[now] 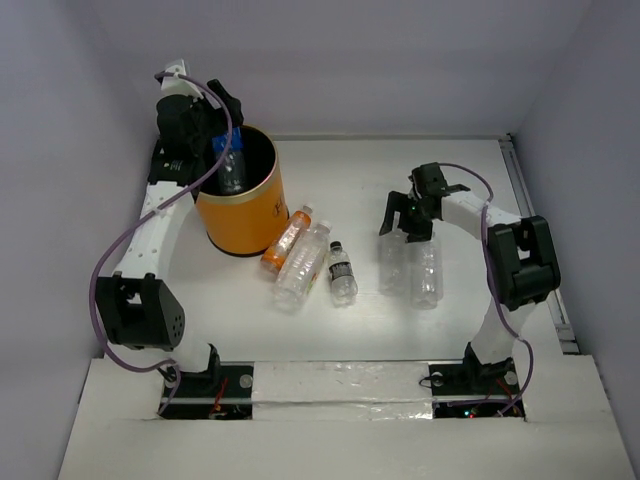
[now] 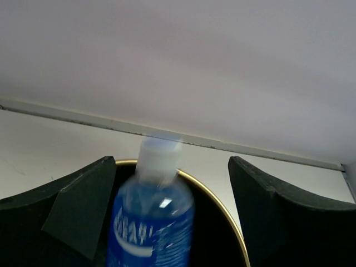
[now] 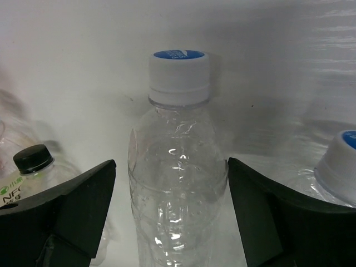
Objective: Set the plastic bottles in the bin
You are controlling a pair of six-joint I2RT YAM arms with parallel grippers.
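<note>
The bin stood far left on the table. Its inside was lost in black, and a dark mark on its wall was too small to read. Over its mouth the left gripper had its fingers spread wide. The blue-labelled bottle sat between them, blurred and clear of the right finger, its white lettering unreadable. The right gripper was likewise spread, straddling a clear bottle lying on the table with its base cut off. The blue cap top bore a white mark that could not be made out. Beside it a black-capped bottle, half hidden by a finger, showed a green logo and letters like "NF". An orange bottle lay just beside the bin.
</note>
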